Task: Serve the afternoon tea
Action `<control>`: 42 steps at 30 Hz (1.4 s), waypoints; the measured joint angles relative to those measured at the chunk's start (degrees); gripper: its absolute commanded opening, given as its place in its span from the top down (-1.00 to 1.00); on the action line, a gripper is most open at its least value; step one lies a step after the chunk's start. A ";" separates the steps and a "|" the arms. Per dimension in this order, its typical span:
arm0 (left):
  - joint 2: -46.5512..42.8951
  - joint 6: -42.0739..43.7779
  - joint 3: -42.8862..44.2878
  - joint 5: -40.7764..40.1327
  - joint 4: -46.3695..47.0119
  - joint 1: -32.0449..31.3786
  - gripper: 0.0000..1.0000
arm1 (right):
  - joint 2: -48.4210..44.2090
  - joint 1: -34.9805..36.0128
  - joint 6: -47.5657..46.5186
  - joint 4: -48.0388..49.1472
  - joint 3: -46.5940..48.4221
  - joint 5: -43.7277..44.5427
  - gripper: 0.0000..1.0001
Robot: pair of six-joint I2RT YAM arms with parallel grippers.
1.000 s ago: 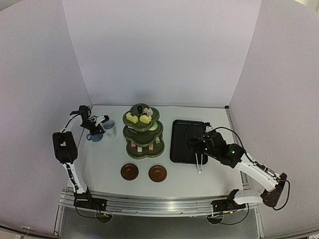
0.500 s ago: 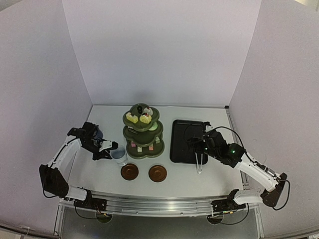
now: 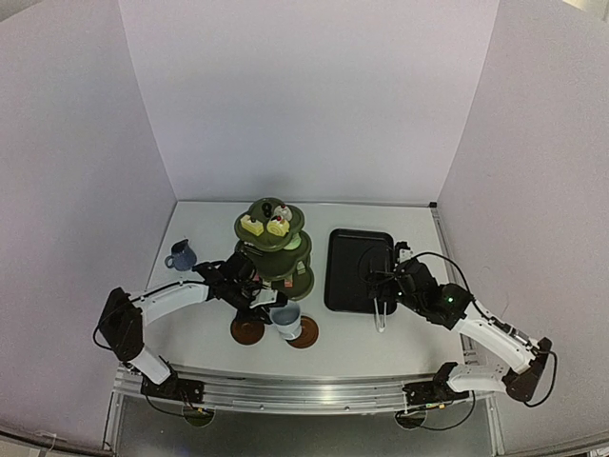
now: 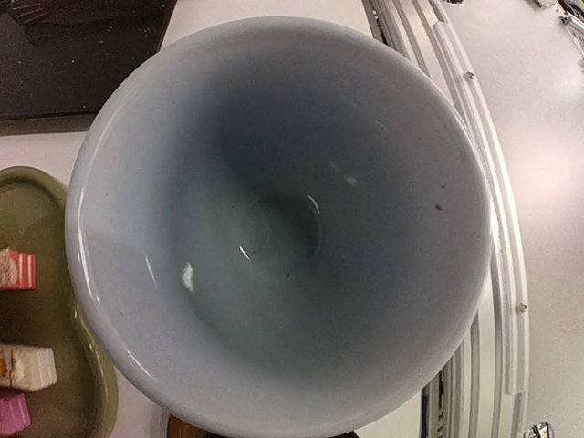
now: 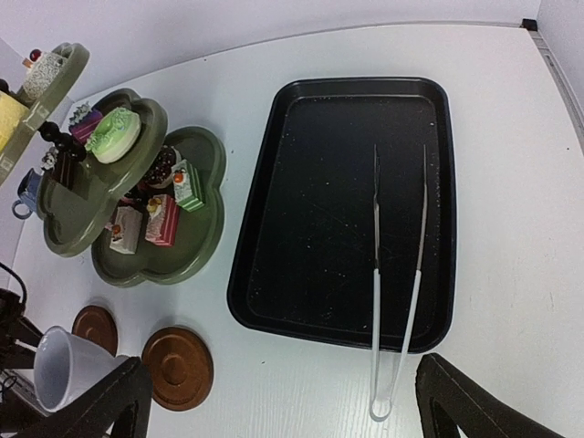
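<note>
You have the one pale, glossy, unmarked mug tilted just above the two round brown saucers, with your left gripper clamped tight on it. The white mark on the dark green three-tier scalloped stand is too small to read. One dark blue mug sits well apart. Your right gripper hangs fully spread and empty over the metal tongs, which lie across the near edge of the black rectangular tray.

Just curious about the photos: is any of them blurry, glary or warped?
Left wrist: pale mug fills the frame, small glints inside. Right wrist: sharp, the gripper's fingers dark blurs at the bottom. Top external: even light, front rail bowed by the lens.
</note>
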 measured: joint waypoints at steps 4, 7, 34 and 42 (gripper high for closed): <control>6.55 -4.83 1.81 -1.07 5.90 -3.06 1.00 | -3.11 0.00 0.30 -0.22 -3.52 0.48 -0.97; 8.92 -7.17 2.22 -1.97 8.87 -4.25 1.00 | -5.02 0.00 0.53 -0.46 -5.14 0.66 -0.97; 12.90 -5.13 1.73 -7.39 12.82 -6.04 1.00 | -3.18 0.00 -1.13 -0.50 -5.53 0.19 -0.97; 11.40 -2.39 0.00 -8.62 13.45 -6.21 1.00 | -3.18 0.00 -1.69 -0.50 -5.45 0.25 -0.97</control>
